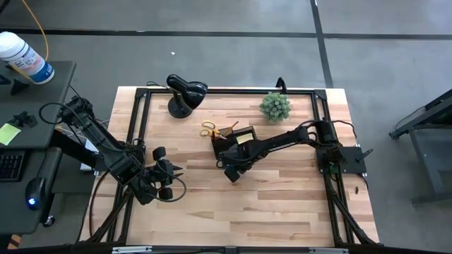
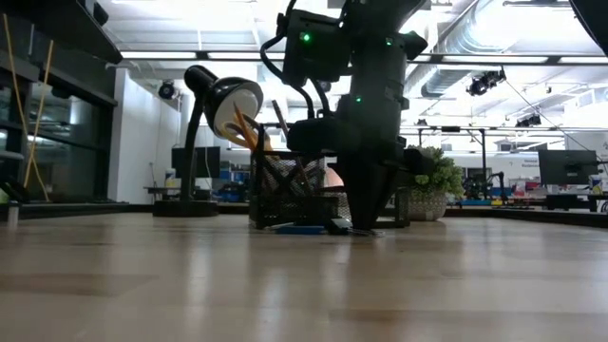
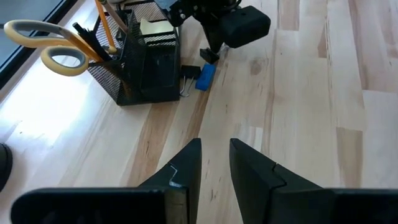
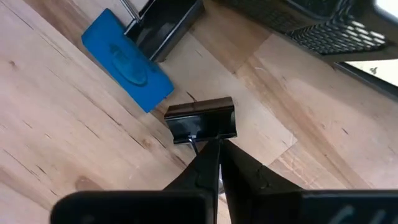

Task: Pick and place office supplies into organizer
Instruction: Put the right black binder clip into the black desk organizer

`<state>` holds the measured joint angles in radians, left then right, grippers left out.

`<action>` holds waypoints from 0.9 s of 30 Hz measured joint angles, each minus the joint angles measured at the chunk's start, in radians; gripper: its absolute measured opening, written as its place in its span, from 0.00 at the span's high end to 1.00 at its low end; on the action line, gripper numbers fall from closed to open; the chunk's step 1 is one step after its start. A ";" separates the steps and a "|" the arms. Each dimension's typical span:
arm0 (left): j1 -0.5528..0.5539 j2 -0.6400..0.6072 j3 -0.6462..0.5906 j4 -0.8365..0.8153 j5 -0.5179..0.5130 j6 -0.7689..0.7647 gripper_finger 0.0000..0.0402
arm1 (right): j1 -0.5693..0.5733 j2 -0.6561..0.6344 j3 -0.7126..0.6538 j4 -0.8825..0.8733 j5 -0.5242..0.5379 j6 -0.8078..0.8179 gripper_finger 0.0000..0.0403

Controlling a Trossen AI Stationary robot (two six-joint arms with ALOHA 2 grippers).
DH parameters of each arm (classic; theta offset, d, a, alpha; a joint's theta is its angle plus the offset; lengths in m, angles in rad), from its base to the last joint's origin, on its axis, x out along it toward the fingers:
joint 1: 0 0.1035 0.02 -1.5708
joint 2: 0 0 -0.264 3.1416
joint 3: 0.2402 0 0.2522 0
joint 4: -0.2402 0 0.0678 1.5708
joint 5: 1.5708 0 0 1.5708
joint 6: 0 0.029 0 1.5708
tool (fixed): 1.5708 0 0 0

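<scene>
The black mesh organizer (image 1: 233,141) stands mid-table and holds yellow-handled scissors (image 3: 43,46), orange pens (image 3: 106,25) and a yellow sticky-note pad (image 3: 155,28). A blue block (image 4: 127,59) and a black clip (image 4: 165,25) lie on the table beside it. My right gripper (image 4: 217,149) points down just in front of the organizer, shut on a second small black clip (image 4: 200,118). My left gripper (image 3: 214,162) is open and empty at the table's left, near the front. My right gripper pinches the black clip's thin wire handle (image 4: 194,142) between its two fingertips. The fingers come from above, pointing down. The clip's body (image 4: 200,119) lies on the table, right by the fingertips.
A black desk lamp (image 1: 185,94) stands at the far left and a small green plant (image 1: 275,106) at the far right of the organizer. Bare wood (image 1: 268,212) stretches across the table's near half.
</scene>
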<state>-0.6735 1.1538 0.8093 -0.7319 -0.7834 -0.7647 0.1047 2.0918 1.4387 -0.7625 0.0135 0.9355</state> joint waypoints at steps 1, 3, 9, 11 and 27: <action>0.000 0.000 0.000 0.000 0.000 0.000 0.82 | 0.000 0.000 0.000 0.000 -0.001 -0.001 0.97; 0.000 0.000 0.000 -0.001 0.000 0.000 0.82 | 0.000 0.001 0.000 -0.001 0.000 -0.002 0.98; 0.000 0.000 0.000 -0.003 -0.004 0.000 0.82 | 0.000 -0.008 0.015 -0.026 0.000 -0.029 0.99; 0.000 0.000 0.000 -0.004 -0.006 0.000 0.82 | 0.005 -0.012 0.032 -0.053 0.000 -0.048 0.99; 0.000 0.000 0.000 -0.004 -0.022 -0.002 0.82 | -0.031 -0.050 0.198 -0.041 0.225 -0.526 1.00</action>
<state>-0.6736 1.1534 0.8093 -0.7357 -0.8055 -0.7670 0.0738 2.0422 1.6365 -0.8038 0.2390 0.4097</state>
